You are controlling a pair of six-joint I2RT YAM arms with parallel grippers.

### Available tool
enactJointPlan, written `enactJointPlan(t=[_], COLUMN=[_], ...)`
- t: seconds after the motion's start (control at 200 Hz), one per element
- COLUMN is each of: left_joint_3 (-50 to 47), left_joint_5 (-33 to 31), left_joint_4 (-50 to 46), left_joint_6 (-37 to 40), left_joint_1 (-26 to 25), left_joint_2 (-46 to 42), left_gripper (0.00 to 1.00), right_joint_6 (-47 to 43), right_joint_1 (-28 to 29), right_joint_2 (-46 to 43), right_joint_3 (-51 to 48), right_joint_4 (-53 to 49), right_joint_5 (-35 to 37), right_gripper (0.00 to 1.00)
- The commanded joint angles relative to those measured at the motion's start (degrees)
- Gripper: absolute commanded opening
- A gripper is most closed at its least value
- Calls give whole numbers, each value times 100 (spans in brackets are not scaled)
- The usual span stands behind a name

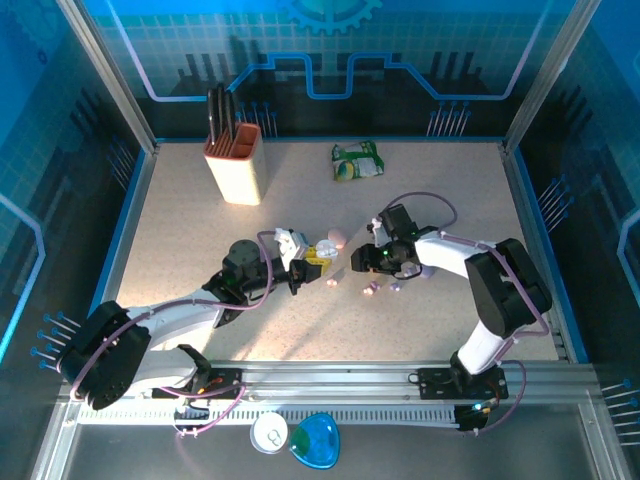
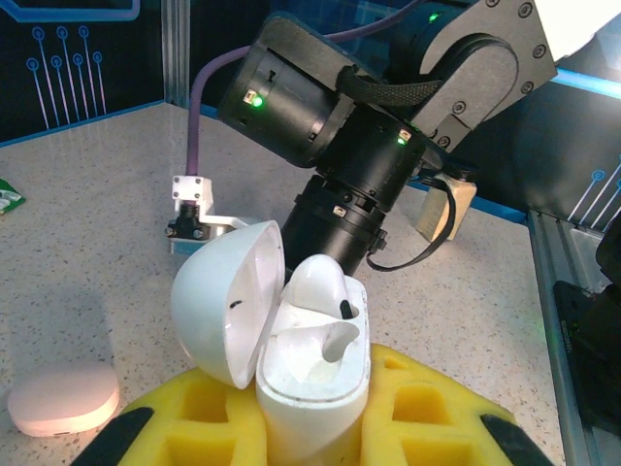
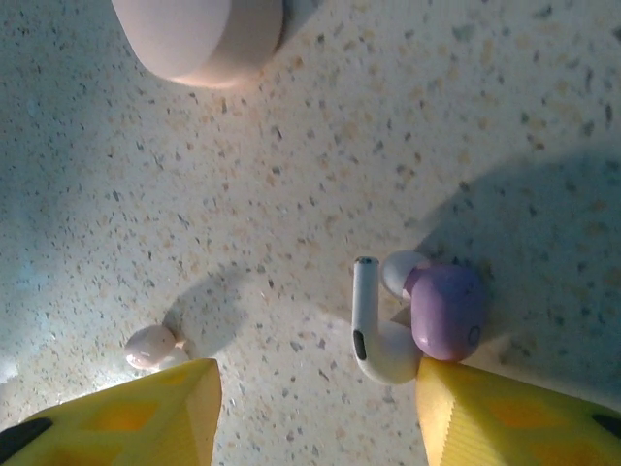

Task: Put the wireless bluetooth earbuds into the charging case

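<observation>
My left gripper (image 2: 312,413) is shut on a white charging case (image 2: 315,388), which stands upright between its yellow pads (image 2: 427,398). The lid (image 2: 221,309) is swung open to the left. One white earbud (image 2: 318,283) sits in the case's far socket. In the top view the case (image 1: 292,243) is at mid-table. My right gripper (image 3: 315,417) hangs open just above the table. A white stemmed earbud (image 3: 374,335) and a lilac earbud (image 3: 448,311) lie touching by its right finger (image 3: 514,417). A pale pink earbud (image 3: 150,347) lies at its left finger (image 3: 146,413).
A closed pale pink case (image 3: 199,34) lies on the table (image 1: 440,200) beyond the earbuds, seen also as the pink case (image 2: 63,398). A beige holder with dark utensils (image 1: 235,165) and a green packet (image 1: 357,160) stand at the back. The right arm (image 2: 369,126) is close behind the held case.
</observation>
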Motion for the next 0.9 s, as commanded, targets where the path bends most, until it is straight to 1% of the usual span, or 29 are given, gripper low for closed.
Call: enactJointPlan(t=[0.0, 0.19, 0.43, 0.66, 0.78, 0.895], left_joint_3=[-81, -66, -30, -44, -10, 26], left_joint_5=[-28, -18, -16, -48, -30, 29], left_joint_4=[-34, -9, -29, -164, -196, -201], left_joint_6=[119, 120, 121, 190, 182, 146], left_joint_1=[7, 9, 6, 9, 6, 6], left_joint_2=[-197, -155, -179, -286, -275, -302], left_gripper=[0, 0, 0, 0, 0, 0], right_joint_6=[-270, -469, -522, -615, -589, -523], right_joint_1=[-43, -41, 12, 168, 196, 246], right_joint_2=[34, 261, 522, 179, 21, 4], right_joint_3=[231, 467, 636, 323, 104, 52], right_joint_4=[-158, -290, -435, -572, -360, -253], right_joint_5=[83, 252, 88, 122, 181, 92], right_gripper=[57, 59, 61, 64, 66, 67])
